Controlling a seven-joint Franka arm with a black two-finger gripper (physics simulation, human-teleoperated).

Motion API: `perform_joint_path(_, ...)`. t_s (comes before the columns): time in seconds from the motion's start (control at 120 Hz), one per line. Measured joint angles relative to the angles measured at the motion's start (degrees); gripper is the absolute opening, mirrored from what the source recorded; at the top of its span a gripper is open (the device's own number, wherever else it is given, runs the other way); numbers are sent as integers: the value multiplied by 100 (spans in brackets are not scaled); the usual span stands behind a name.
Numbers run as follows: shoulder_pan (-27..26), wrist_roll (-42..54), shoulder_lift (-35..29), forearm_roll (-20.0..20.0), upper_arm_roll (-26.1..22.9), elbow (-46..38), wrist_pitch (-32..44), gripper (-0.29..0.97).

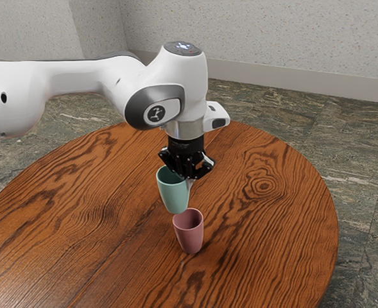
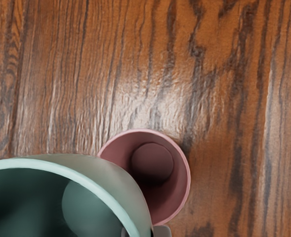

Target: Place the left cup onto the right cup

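Observation:
A teal cup (image 1: 172,191) hangs upright in the air, its rim pinched by my black gripper (image 1: 185,178), which is shut on it. Just below it and slightly toward the exterior view's right, a pink cup (image 1: 189,230) stands upright on the round wooden table (image 1: 79,212). The teal cup's base hovers a little above the pink cup's rim, partly overlapping it. In the wrist view the teal cup (image 2: 61,197) is large and close under my hand, and the pink cup (image 2: 155,170) lies beyond it with its open mouth showing.
The wooden table (image 2: 135,64) spreads wide around both cups. A marbled stone floor (image 1: 343,141) surrounds the table, and a pale wall (image 1: 291,32) stands behind.

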Motion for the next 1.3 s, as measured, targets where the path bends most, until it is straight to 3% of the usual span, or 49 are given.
perform_joint_path(1.3,-5,-230,333,44,-19,176,30,-11)
